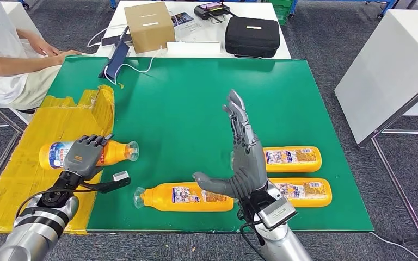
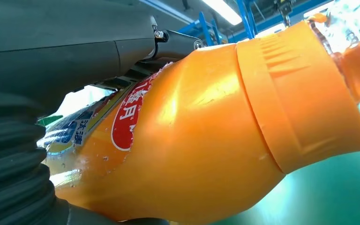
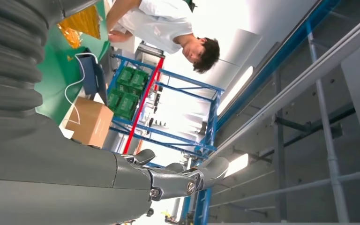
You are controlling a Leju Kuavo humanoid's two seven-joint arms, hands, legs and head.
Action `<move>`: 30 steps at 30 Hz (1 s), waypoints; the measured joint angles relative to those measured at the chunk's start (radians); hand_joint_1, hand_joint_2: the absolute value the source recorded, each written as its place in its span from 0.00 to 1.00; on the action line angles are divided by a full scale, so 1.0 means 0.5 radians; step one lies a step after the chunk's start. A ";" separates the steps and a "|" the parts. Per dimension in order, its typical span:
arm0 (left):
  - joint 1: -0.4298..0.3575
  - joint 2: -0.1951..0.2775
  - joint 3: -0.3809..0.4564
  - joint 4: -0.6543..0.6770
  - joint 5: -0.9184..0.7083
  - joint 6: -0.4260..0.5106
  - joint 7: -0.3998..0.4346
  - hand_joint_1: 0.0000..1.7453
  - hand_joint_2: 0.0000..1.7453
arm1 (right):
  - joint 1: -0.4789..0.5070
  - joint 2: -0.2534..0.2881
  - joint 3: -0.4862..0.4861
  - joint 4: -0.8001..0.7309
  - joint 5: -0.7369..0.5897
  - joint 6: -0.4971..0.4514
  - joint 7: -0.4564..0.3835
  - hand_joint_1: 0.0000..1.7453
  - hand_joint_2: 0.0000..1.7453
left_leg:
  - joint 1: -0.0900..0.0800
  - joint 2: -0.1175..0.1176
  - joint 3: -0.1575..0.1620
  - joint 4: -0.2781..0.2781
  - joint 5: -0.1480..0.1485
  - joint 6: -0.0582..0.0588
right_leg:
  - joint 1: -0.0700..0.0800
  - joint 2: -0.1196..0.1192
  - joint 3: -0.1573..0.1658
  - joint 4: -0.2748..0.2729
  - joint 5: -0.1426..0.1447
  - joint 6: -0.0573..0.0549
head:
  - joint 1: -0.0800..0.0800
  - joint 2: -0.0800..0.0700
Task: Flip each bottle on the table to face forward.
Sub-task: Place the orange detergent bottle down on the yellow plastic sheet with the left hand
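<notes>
Gripping hand: left hand [image 1: 85, 155] wraps a glossy orange plastic bottle [image 1: 112, 153] lying over yellow taped cardboard [image 1: 43, 141].
Other bottles: three lie on green mat [image 1: 185, 103].
Right hand [image 1: 243, 157]: raised, fingers spread, empty.

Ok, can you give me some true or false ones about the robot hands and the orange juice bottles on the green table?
1. The left hand holds an orange plastic bottle with a clear cap. True.
2. The right hand grips a bottle. False: it is raised and open, holding nothing.
3. Four orange bottles lie in the scene. True: one more lies near the front edge, and two lie at the right.
4. The brown cardboard box stands on the green table top. False: it stands on the white table behind.
5. All bottles stand upright. False: they lie on their sides.
</notes>
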 joint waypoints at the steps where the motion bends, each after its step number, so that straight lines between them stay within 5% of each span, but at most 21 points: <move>1: 0.000 -0.005 0.009 0.015 -0.006 0.000 -0.009 1.00 1.00 | -0.001 -0.002 0.006 0.001 0.002 -0.005 0.010 0.00 1.00 | 0.000 0.000 0.000 0.000 0.000 0.000 | 0.000 0.000 0.000 0.000 0.000 0.000 | 0.000 0.000; 9: 0.004 -0.035 0.071 0.082 -0.011 0.001 -0.079 1.00 1.00 | -0.021 -0.014 0.033 0.033 0.019 -0.019 0.029 0.00 1.00 | 0.000 0.000 0.000 0.000 0.000 0.000 | 0.000 0.000 0.000 0.000 0.000 0.000 | 0.000 0.000; 13: 0.006 -0.052 0.103 0.085 -0.026 0.001 -0.074 0.01 1.00 | -0.037 -0.015 0.035 0.060 0.023 -0.018 0.027 0.00 1.00 | 0.000 0.000 0.000 0.000 0.000 0.000 | 0.000 0.000 0.000 0.000 0.000 0.000 | 0.000 0.000; 30: -0.047 -0.077 0.118 0.190 -0.108 0.007 0.140 0.00 1.00 | -0.067 -0.014 0.039 0.126 0.038 -0.012 0.035 0.00 1.00 | 0.000 0.000 0.000 0.000 0.000 0.000 | 0.000 0.000 0.000 0.000 0.000 0.000 | 0.000 0.000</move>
